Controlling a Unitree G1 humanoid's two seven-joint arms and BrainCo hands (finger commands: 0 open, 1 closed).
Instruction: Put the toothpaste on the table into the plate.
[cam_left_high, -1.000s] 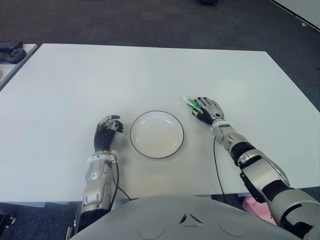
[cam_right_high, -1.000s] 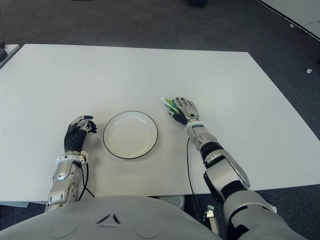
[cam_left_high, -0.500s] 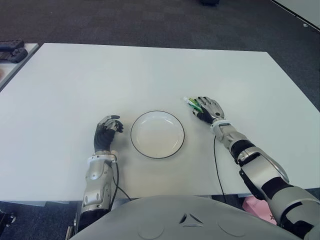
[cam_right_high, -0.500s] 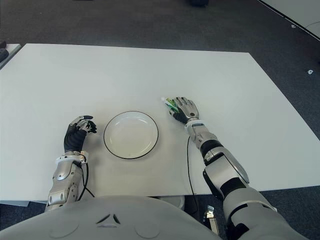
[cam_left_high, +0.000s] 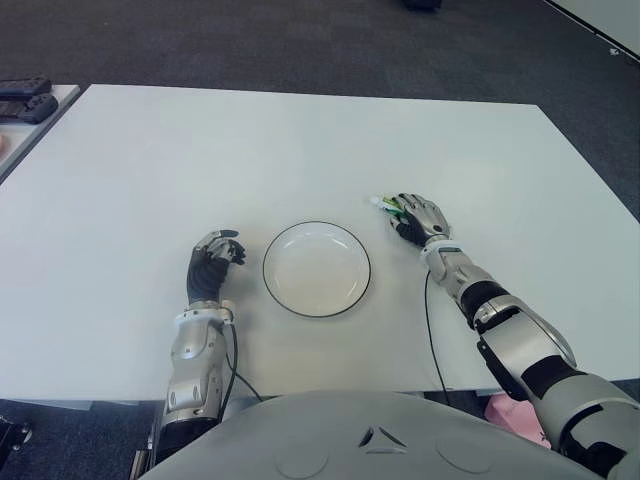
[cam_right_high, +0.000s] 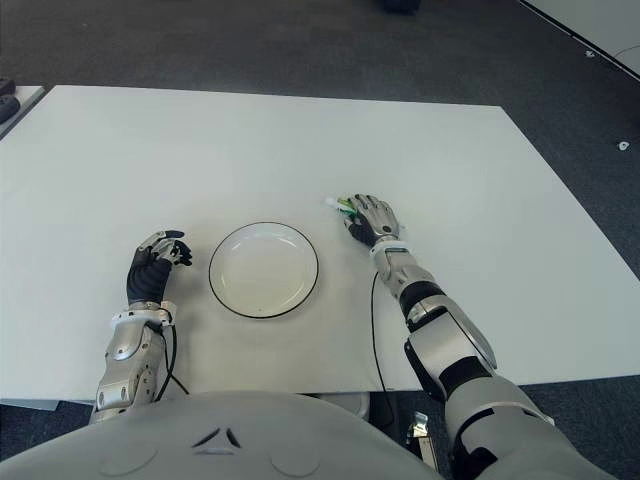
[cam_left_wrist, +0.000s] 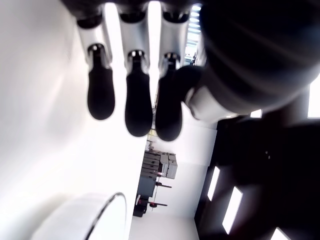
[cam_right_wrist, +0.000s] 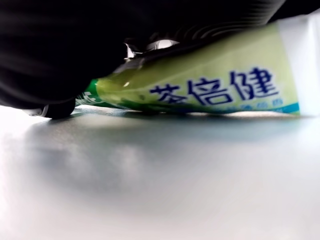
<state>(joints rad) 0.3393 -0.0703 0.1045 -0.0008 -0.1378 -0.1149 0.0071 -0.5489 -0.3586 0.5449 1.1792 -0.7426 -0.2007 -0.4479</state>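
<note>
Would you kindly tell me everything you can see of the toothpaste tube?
The toothpaste tube is a soft-looking, yellow-green tube with blue printed characters and a white end. It lies flat on the white table, to the right of the plate, not in it. The right hand covers most of it, fingers on top; only its white tip and part of its green body show.

the left robot hand (cam_left_wrist: 150, 95) fills the view from close by, three dark fingertips (cam_left_wrist: 137, 112) curled toward its palm and holding nothing. beyond them lies the white desk (cam_left_wrist: 45, 150), with the plate (cam_left_wrist: 95, 215) and its dark rim.
</note>
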